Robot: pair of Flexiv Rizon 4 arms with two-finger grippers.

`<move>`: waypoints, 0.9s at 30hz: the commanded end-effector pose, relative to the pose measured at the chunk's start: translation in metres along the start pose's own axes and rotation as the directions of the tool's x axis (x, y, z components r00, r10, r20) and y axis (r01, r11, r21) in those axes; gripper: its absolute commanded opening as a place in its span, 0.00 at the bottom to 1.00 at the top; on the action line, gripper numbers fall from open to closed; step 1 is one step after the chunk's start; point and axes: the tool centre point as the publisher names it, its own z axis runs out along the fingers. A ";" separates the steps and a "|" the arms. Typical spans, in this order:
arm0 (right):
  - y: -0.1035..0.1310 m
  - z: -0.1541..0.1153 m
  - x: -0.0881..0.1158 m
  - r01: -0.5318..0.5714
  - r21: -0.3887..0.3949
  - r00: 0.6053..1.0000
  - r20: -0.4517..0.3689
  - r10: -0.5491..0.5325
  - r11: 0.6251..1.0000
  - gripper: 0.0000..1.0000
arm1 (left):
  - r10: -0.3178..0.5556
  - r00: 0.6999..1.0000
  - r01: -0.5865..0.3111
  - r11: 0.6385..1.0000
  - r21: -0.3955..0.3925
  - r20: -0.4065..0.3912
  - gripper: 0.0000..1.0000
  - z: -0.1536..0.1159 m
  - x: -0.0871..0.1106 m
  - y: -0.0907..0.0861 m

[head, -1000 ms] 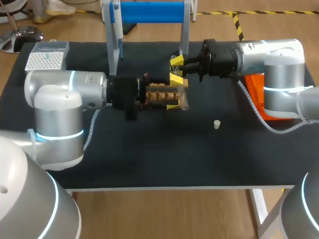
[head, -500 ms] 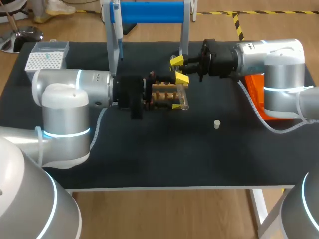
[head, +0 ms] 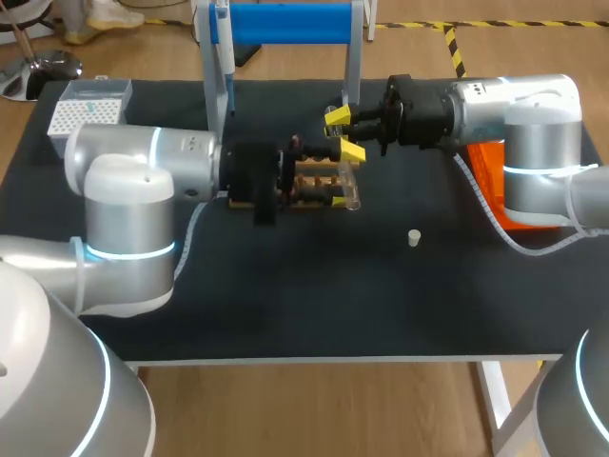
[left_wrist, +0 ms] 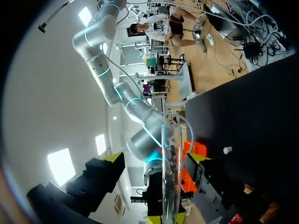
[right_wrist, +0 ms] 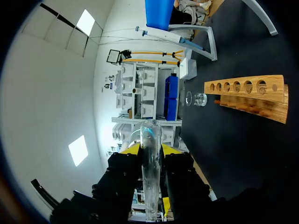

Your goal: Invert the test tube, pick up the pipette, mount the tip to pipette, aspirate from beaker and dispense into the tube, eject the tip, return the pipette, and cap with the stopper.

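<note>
Glass test tube [right_wrist: 150,182]: thin-walled, light and slick, so it probably cracks under a hard pinch and slips under a soft one. It lies level in the air near the wooden rack [head: 324,181], with the right gripper [right_wrist: 150,148] clenched on it towards one end. The left gripper [left_wrist: 155,157] is spread wide, a finger on either side and neither touching, and I'd take hold mid-length, clear of the rim. Head view shows most of the tube between the two grippers, but I can't tell which end is the mouth or whether anything is inside.
</note>
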 end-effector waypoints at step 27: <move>0.000 -0.001 0.001 0.001 0.000 1.000 0.002 -0.001 1.000 1.00 | 0.000 0.999 0.000 1.000 0.000 0.044 0.00 0.000 0.003 0.002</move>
